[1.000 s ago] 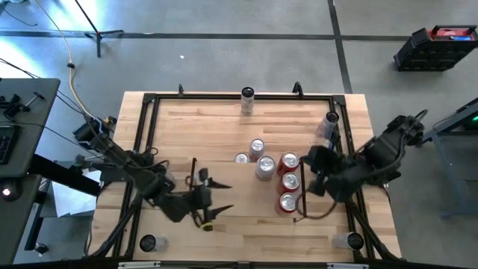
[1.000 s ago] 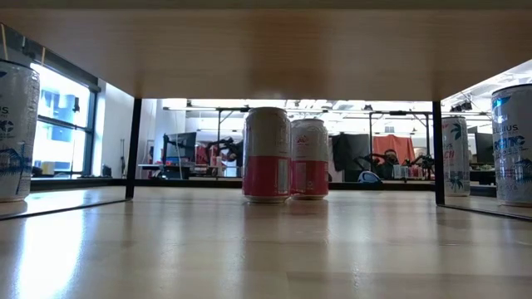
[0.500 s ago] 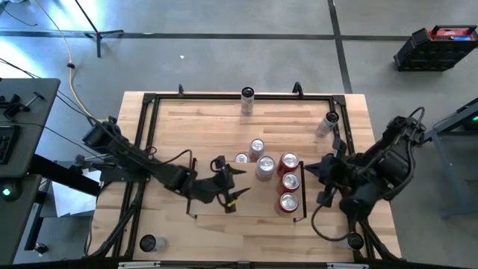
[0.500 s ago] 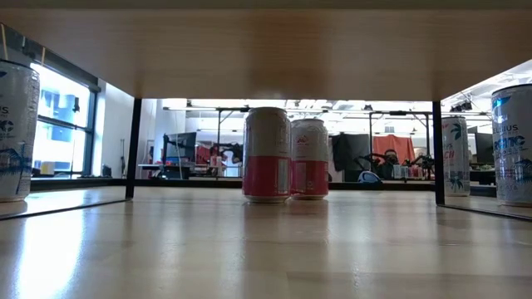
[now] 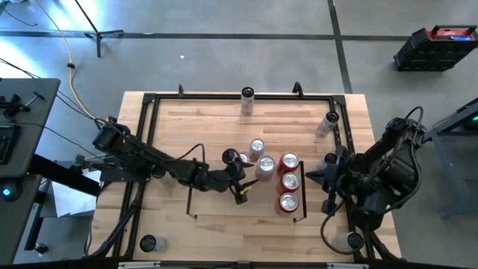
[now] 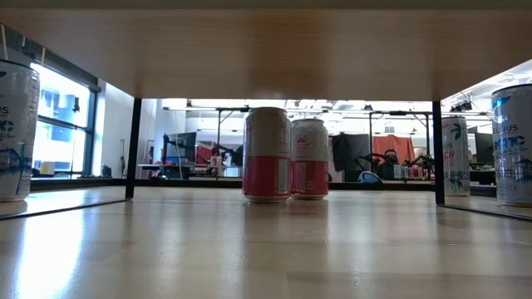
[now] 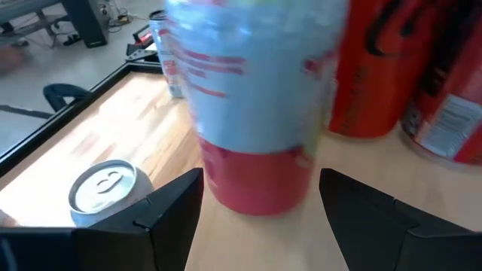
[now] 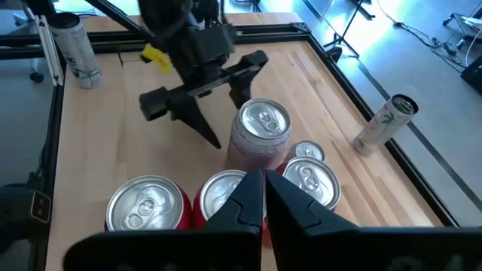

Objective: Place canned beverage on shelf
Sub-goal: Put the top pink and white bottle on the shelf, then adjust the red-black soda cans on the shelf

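Cans stand clustered on the shelf, the light-wood bay with thin black rails in the middle of my table. A pink-and-white can is the one in front of my left gripper; it stands upright with three red cans in a row just to its right, close against it. Two more silver-topped cans stand just beyond it on the far side, one of them a small one next to my left fingers.

My left arm reaches in from the left side, across the shelf's left rail, and its fingers are spread wide. In the left wrist view the pink-and-white can fills the gap between them, but neither finger touches it. A red can shows behind it and the small can's top lies off to one side.

My right gripper hangs back at the right edge of the table, just outside the shelf's right rail, with its fingers pressed together and holding nothing. From its wrist view I look across the red cans' lids to the pink-and-white can and my left gripper straddling the space beside it.

Other cans stand apart around the table frame: one at the far edge, one at the far right, one at each near corner.

In the low view, two pink cans stand upright side by side.
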Controlling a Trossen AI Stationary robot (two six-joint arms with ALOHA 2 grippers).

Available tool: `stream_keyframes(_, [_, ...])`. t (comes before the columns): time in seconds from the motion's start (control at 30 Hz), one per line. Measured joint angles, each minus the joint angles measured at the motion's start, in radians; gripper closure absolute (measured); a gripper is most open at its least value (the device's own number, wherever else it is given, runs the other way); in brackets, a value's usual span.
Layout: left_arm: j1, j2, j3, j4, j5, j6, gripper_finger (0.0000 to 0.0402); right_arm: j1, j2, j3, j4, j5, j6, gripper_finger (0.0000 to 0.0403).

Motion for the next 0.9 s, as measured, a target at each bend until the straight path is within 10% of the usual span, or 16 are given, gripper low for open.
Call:
stream_keyframes(0.6, [0.038,0.002,0.0,0.051,0.027,-0.019,0.0147,0.0,0.062,0.0,0.029,0.003,-0.01,0.0402])
stream_keyframes(0.9, [0.001,-0.047,0.001,0.014,0.042,0.006,0.0147,0.0,0.098,0.001,0.299,0.002,-0.267,0.0402])
